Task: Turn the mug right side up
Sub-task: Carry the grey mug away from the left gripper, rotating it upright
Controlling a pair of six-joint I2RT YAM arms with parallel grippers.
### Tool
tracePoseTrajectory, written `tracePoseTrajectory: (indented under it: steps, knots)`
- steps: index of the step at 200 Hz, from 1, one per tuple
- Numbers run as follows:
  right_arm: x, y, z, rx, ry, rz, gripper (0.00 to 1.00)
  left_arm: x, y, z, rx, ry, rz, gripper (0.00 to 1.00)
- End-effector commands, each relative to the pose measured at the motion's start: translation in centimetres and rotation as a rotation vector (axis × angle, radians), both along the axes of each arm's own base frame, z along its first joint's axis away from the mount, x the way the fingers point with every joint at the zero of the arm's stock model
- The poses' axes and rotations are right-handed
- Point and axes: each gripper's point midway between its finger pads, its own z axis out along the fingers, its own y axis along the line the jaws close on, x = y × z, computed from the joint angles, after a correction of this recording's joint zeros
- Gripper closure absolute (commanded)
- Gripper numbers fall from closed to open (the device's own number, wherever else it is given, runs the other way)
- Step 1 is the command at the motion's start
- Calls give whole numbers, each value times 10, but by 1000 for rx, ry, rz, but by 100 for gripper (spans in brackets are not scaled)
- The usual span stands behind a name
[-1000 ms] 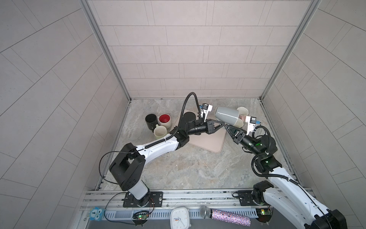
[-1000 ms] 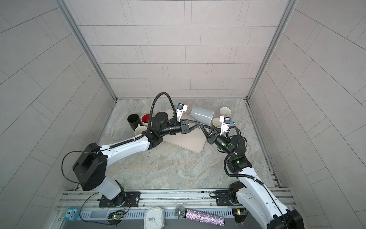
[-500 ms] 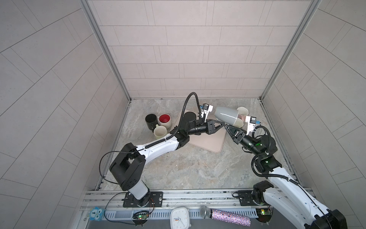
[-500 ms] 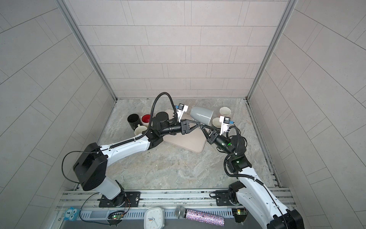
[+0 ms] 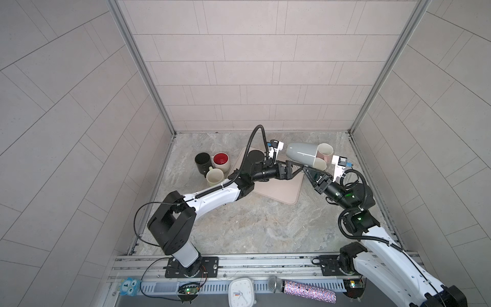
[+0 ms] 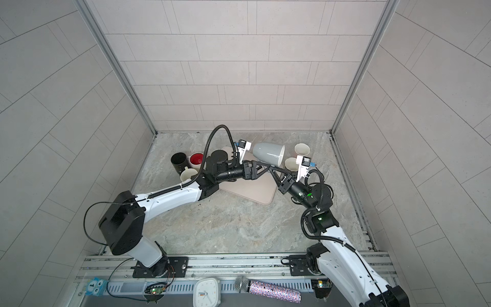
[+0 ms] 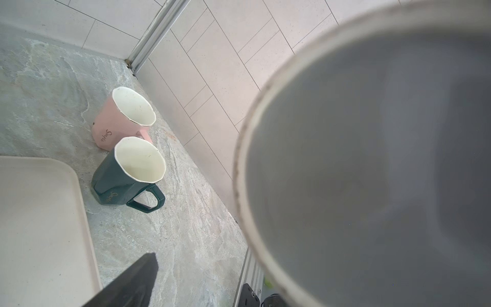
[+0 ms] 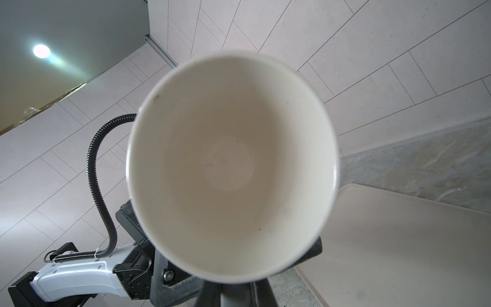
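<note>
1. Hanging in the air above the far side of the tray (image 5: pixel 279 191), the grey mug (image 5: pixel 303 156) is held on its side, clear of the table (image 5: pixel 252 226).
2. Its long axis is set nearly level: the mouth is turned toward the right arm (image 5: pixel 342 196), the rounded base toward the left arm (image 5: pixel 212 196).
3. The handle is pinched from below by the closed right jaws; the left jaws are spread wide beside the body.
4. A glossy grey glaze outside and a smooth cream inside are seen; the tapered shape is judged slippery.
</note>
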Motion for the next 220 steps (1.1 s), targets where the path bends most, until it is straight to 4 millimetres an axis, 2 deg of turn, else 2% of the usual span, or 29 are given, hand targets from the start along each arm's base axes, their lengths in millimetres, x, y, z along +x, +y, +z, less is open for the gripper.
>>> tracePoseTrajectory:
  steps: [1,62,106,188,220]
  knots:
    - [0,-7,18,9,-54,-48,100,-14,-2,27,-50,-69,-41,0]
    - [3,-17,4,-53,-8,-122,100,-18,10,40,-62,-112,-4,0]
    - [5,-27,-11,-138,42,-191,100,-18,21,43,-27,-140,42,0]
    - [5,-53,-23,-251,106,-309,100,-18,34,31,38,-167,85,0]
    - [9,-57,-42,-288,182,-326,100,-16,42,22,60,-155,98,0]
